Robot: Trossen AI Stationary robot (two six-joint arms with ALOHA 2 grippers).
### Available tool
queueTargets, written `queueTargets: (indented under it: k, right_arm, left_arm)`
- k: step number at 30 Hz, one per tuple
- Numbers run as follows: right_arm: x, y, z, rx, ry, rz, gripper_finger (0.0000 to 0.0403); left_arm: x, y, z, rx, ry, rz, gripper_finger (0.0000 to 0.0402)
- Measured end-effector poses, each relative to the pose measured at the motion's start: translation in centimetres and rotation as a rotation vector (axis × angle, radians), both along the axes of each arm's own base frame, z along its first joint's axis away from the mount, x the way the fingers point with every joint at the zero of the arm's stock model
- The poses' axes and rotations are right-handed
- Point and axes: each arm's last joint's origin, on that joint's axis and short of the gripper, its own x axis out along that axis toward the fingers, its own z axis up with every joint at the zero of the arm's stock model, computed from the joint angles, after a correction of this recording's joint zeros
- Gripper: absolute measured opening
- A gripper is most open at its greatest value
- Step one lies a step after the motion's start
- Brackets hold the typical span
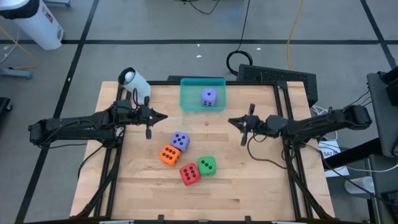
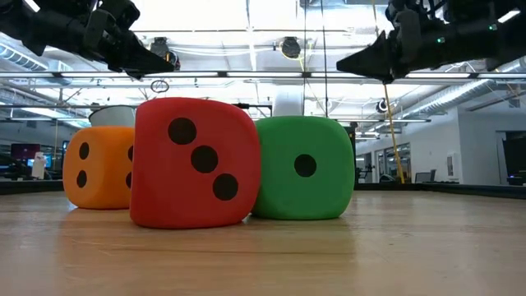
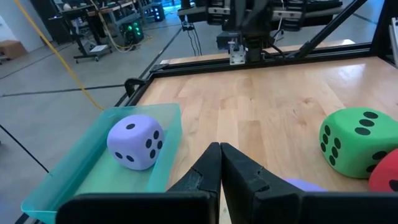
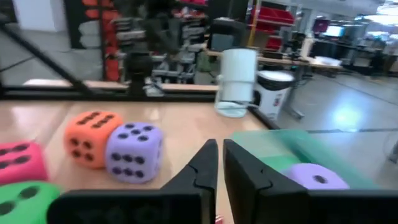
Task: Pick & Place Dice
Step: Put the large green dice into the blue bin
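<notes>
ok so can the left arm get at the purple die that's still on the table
Probably yes. The left gripper, shut and empty, hangs just up-left of the purple die; the die's top is open, though the orange die touches one side.

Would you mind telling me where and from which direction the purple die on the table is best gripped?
I'd come straight down on the purple die on the table and close on its two free side faces. It sits square on the wood, but the orange die crowds one lower corner, so keep the fingers off that side. The left gripper hovers nearest.
</notes>
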Motion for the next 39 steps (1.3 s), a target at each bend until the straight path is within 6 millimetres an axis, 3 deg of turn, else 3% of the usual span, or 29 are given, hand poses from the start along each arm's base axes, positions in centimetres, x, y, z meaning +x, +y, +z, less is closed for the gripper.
queueTargets:
  k: [8, 14, 20, 25, 30, 35, 39]
  right_arm:
    - [1.2, 1.8, -1.4, -0.053, 0.037, 0.085, 0.0005]
    - [3.0, 2.8, -1.5, -0.071, 0.071, -0.085, 0.0025]
    - [7.4, 5.4, 1.7, -0.061, 0.234, -0.154, 0.0042]
    - [10.7, 7.8, 3.0, -0.013, 0.414, -0.171, 0.0043]
    - [13.8, 9.4, 5.4, -0.093, 0.519, -0.149, 0.0045]
    - [15.3, 9.7, 8.5, -0.022, 0.624, -0.153, 0.0058]
    - [15.9, 8.6, 8.8, 0.127, 0.780, -0.175, 0.0067]
  left_arm:
    - [0.0, 0.0, 0.0, -0.005, 0.000, 0.001, 0.0021]
    - [0.0, 0.0, 0.0, 0.003, 0.001, -0.001, 0.0021]
    - [0.0, 0.0, 0.0, 0.003, 0.000, -0.001, 0.0021]
    - [0.0, 0.0, -0.1, -0.002, 0.007, 0.000, 0.0021]
    - [-0.1, 0.0, -0.3, -0.005, 0.030, 0.000, 0.0021]
    - [-0.1, 0.0, -0.3, -0.004, 0.028, 0.000, 0.0021]
    - [-0.1, 0.0, -0.3, -0.004, 0.027, -0.001, 0.0021]
